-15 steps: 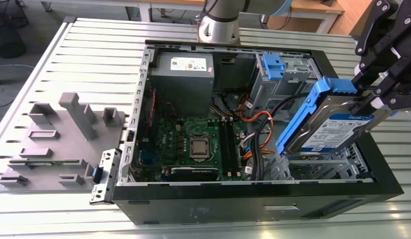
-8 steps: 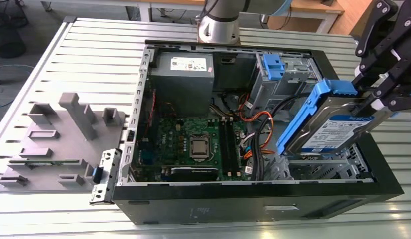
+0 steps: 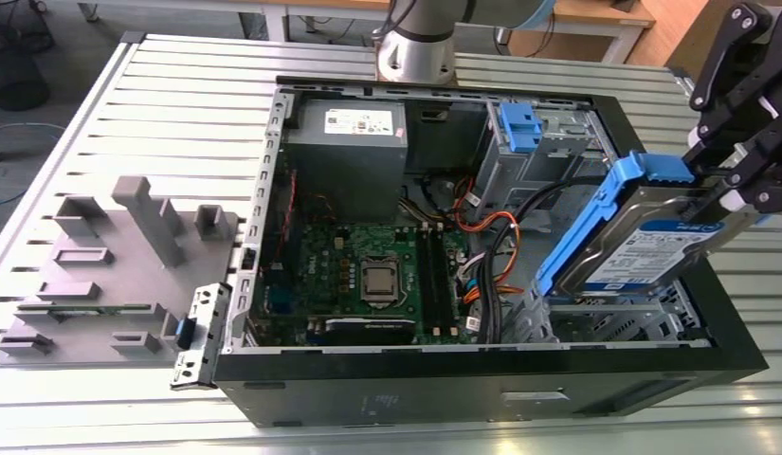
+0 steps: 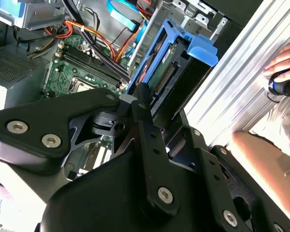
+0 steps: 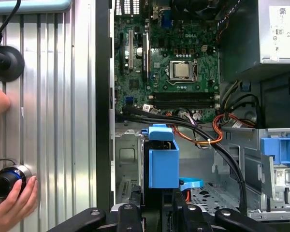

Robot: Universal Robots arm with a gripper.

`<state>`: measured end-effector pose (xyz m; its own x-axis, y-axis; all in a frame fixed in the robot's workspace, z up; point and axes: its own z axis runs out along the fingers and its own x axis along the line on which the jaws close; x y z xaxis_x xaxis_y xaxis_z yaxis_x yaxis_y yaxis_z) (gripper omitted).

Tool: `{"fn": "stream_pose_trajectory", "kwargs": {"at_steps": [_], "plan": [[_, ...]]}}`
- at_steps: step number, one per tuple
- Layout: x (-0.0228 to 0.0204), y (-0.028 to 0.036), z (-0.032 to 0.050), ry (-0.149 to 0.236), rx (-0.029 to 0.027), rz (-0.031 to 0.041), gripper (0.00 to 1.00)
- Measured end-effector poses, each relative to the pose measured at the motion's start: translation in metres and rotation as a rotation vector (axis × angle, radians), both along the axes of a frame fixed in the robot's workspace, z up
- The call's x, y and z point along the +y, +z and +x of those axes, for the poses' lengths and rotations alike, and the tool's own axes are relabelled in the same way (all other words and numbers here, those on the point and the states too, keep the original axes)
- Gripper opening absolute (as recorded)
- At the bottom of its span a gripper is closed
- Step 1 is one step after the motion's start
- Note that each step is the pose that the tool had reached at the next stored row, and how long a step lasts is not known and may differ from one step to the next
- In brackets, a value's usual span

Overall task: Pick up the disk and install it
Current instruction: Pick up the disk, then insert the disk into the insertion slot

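Blue-framed disk (image 3: 644, 242) clamped in claw (image 3: 730, 194), claw closed tight on its upper end; disk tilted on edge, hanging just over drive cage (image 3: 618, 318) at PC case (image 3: 492, 384) corner, exterior view's right; not seated yet.

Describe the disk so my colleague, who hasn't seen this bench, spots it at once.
Find the open black case on the slatted table. At its end on the exterior view's right, the hand holds the disk tilted over the drive bay. Unlike the grey power supply, it is silver, blue-labelled and blue-framed.
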<state>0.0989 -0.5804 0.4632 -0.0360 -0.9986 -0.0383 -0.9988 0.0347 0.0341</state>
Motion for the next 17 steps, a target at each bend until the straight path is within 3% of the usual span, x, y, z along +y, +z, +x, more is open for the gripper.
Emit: {"fn": "stream_pose_trajectory", "kwargs": {"at_steps": [17], "plan": [[0.0,-0.0058,0.0068,0.0,0.0,0.0,0.35]]}}
